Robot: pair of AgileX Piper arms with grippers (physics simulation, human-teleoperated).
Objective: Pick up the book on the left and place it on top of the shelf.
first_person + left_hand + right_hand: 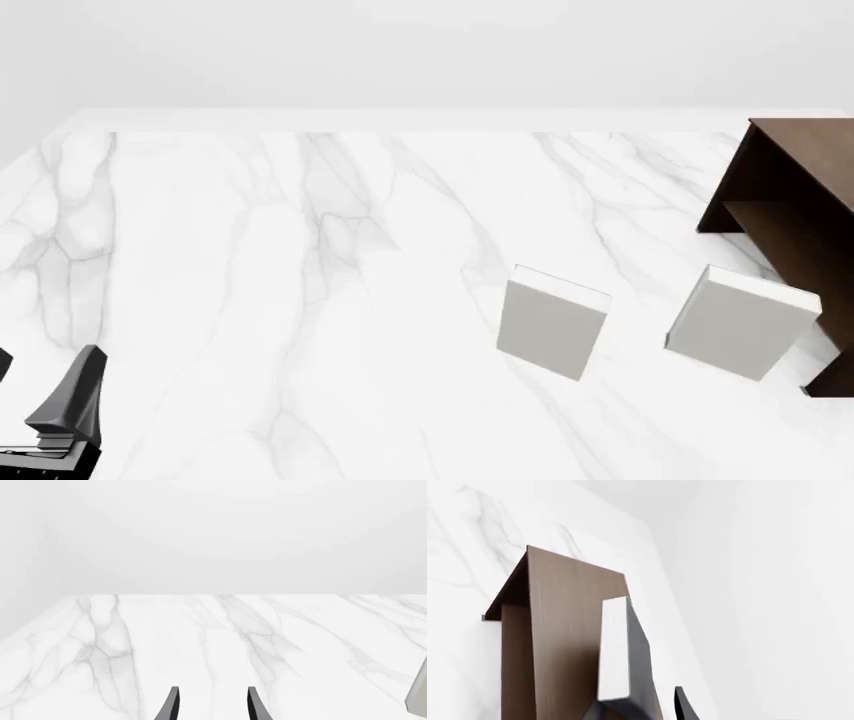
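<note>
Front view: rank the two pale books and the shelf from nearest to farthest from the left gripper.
From the left gripper, bottom left:
1. Middle pale book, standing centre-right.
2. Right pale book, beside the shelf.
3. Shelf, at the far right edge.

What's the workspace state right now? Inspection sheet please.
Surface: white marble table, no damage seen.
Job's things: black book at the top of the shelf; whether it rests there cannot be told.
Clutter: nearer pale book and farther pale book, both upright, the farther one close to the shelf.
Grippers: left gripper jaws apart, nothing between; right gripper at the black book, grip unclear.
Cables: nothing seen.
Surroundings: plain white walls.
</note>
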